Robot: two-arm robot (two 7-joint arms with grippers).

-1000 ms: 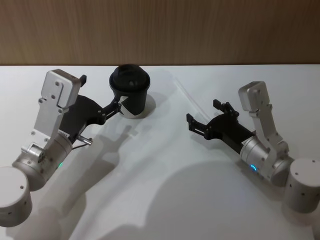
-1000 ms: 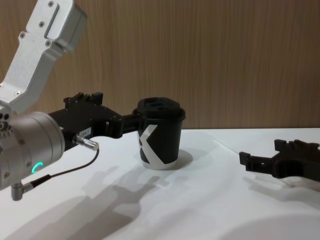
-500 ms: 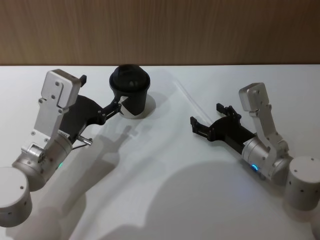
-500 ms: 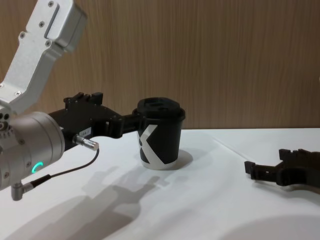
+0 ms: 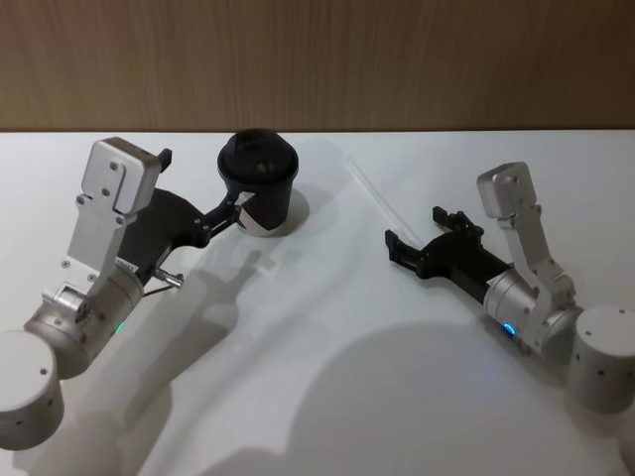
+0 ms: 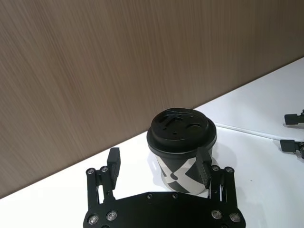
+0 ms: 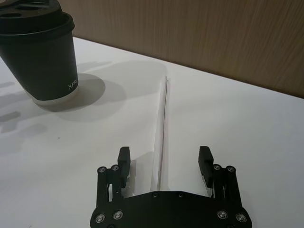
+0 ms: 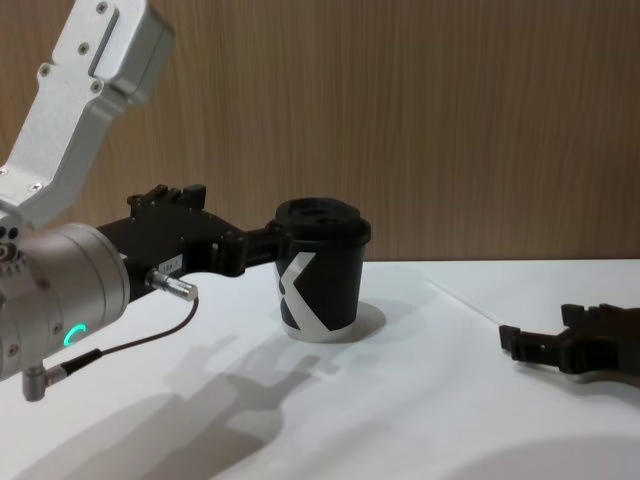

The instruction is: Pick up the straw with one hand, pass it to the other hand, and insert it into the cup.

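1. The right gripper (image 7: 165, 152) sits low over the table (image 5: 317, 377) with its two fingers spread wide and nothing between the pads. It straddles the near end of the straw (image 7: 163, 128), which runs lengthwise down the gap. That line-up looks deliberate, since closing from here would catch the straw across its width.
2. The straw lies flat on the table, untouched. Its far end points toward the wooden wall (image 5: 397, 59) and sits well apart from the cup (image 7: 45, 52). Because it is thin and flat on the surface, I judge the fingers must come down almost to the tabletop to get hold of it.
3. The left gripper (image 6: 159, 156) is also spread and holds nothing. It reaches in at the cup's side with one finger close against the cup wall, though I cannot tell whether it touches. The other finger stands clear on the far side. It seems to wait there so the hand-over and the insertion need only a short move.
4. The cup stands upright near the back of the table with its lid (image 6: 181, 130) on and the openings facing up. The straw will therefore have to be brought upright to go in.
5. The pick-up is not yet done.
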